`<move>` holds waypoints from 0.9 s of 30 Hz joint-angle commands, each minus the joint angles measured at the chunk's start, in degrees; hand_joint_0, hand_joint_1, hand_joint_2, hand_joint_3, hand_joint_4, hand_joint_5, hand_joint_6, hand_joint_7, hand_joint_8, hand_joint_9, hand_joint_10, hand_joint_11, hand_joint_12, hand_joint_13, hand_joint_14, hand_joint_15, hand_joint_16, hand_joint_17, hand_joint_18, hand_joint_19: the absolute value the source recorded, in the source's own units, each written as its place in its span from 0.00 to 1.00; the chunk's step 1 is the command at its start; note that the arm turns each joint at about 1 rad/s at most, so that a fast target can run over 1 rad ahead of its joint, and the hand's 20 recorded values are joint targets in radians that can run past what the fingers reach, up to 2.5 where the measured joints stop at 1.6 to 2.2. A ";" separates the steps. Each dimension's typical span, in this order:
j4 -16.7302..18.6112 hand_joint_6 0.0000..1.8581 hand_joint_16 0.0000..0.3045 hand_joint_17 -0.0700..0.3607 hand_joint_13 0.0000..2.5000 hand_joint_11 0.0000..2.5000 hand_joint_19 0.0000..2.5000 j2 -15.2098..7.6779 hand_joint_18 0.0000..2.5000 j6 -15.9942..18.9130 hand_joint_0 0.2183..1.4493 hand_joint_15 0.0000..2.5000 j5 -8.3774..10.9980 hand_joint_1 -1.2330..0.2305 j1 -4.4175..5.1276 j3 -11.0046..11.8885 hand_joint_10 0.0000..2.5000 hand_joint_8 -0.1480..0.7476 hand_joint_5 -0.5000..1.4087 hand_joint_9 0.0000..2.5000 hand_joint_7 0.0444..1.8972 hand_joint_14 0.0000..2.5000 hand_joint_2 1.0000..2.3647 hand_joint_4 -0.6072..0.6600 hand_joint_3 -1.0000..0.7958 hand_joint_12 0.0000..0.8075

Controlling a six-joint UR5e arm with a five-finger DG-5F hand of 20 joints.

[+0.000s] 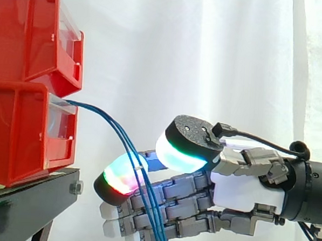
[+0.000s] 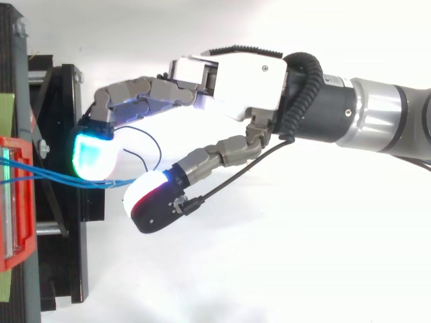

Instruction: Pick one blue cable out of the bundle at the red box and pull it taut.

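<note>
You could not see into either bin. The upper bin (image 1: 25,32) was cut off by the frame's top and left edges, and the lower bin (image 1: 25,140) hid its contents behind a clear front. You also could not tell whether the hand (image 2: 236,81) gripped any cable, because the spot where they met was too crowded to read.

The blue cables (image 1: 137,165) left the lower bin's front and arced down and right. They crossed the near side of the hand's tip and ran off the bottom edge, so their ends were out of sight. From above, they ran from the bin to the hand's tip and were lost there.

Both bins sat stacked on the stand (image 1: 32,200).
</note>
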 commanded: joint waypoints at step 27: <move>2.80 0.40 0.15 0.40 0.19 0.09 0.09 -0.94 0.16 0.80 0.34 0.07 0.36 0.31 0.71 -1.58 0.00 0.50 0.18 0.24 0.48 0.00 0.01 0.62 0.36 0.41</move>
